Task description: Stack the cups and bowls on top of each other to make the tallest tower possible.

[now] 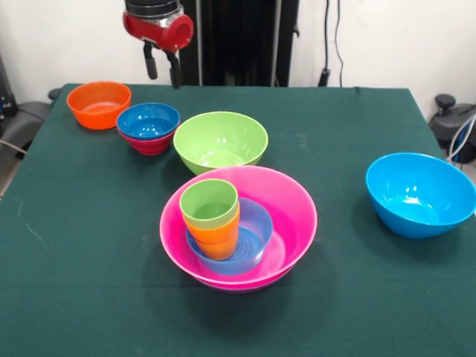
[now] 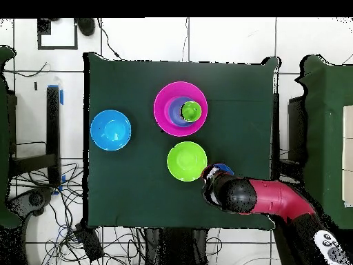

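Frontally, the red-and-black gripper (image 1: 162, 68) hangs part-open and empty above the dark-blue small plastic bowl (image 1: 149, 119), likely the next pick. Overhead, the tower (image 2: 181, 108), green ribbed cup (image 2: 191, 110) topmost, sits mid-surface (image 2: 124, 186).

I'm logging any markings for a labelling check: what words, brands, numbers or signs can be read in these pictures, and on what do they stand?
None can be read.
The bowls and cups, such as the pink bowl and the light green cup, are plain, with no print showing.
The green table cloth carries no text.
The gripper and its red arm show no legible label in either view.
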Motion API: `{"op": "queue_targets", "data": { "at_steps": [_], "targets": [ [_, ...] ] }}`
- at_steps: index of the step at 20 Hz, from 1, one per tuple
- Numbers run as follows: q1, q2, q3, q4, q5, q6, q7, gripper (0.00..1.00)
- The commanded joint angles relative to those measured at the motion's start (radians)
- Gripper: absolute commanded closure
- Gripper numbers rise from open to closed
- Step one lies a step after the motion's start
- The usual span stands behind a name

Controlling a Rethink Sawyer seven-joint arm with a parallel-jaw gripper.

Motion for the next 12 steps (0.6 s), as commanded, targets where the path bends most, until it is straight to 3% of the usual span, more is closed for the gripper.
{"op": "queue_targets", "data": {
  "at_steps": [1,8,12],
  "targets": [
    [0.068,0.048,-0.019,-0.110,-0.004,-0.021,0.037,0.00],
    [0.098,0.086,-0.057,-0.168,0.044,-0.049,0.106,0.00],
    [0.093,0.105,-0.057,-0.187,0.048,-0.058,0.089,0.00]
  ]
}}
